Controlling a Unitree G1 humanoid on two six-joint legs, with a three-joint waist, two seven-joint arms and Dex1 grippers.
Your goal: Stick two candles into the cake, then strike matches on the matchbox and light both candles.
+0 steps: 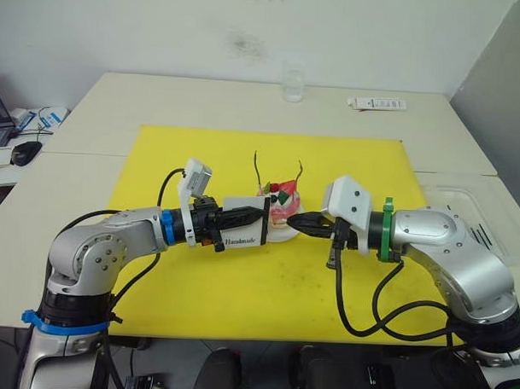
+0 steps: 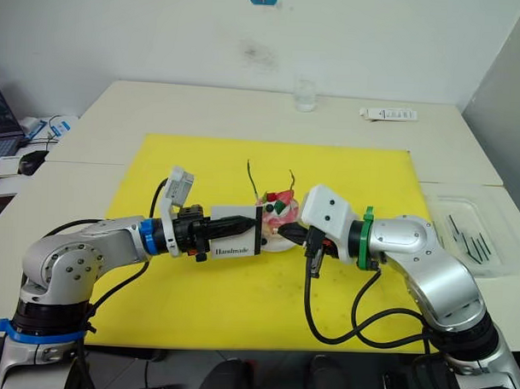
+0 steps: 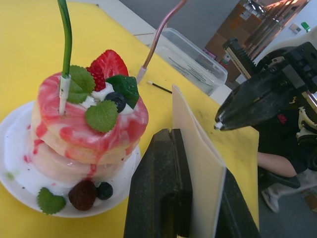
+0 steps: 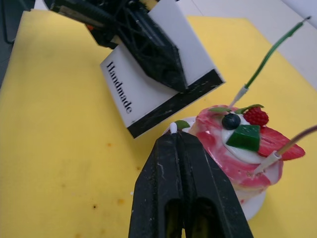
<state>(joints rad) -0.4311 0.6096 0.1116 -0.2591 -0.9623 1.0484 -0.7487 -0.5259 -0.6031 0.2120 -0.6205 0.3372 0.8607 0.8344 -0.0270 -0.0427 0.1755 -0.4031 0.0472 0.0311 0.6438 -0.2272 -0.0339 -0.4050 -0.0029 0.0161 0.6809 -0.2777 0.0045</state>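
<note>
The pink cake [image 1: 284, 209] sits on its white plate [image 1: 286, 237] at the middle of the yellow mat. Both candles stand stuck in its top, the green one [image 3: 65, 39] and the pinkish one [image 3: 161, 33]. My left gripper [image 1: 257, 216] is shut on the white matchbox [image 1: 244, 229], held on edge just left of the cake, its black strip [image 4: 173, 106] facing the right gripper. My right gripper [image 1: 296, 222] is shut on a match, whose pale tip [image 4: 173, 127] pokes out of the fingertips, a short way from the strip. Another match [image 3: 161, 88] lies on the mat to the right of the cake.
A clear plastic tray [image 2: 489, 254] holding more matches [image 2: 465, 236] stands off the mat at the right. A glass [image 1: 293, 85] and a white tube [image 1: 376, 103] are at the table's far side. A mouse [image 1: 26, 152] lies at the left.
</note>
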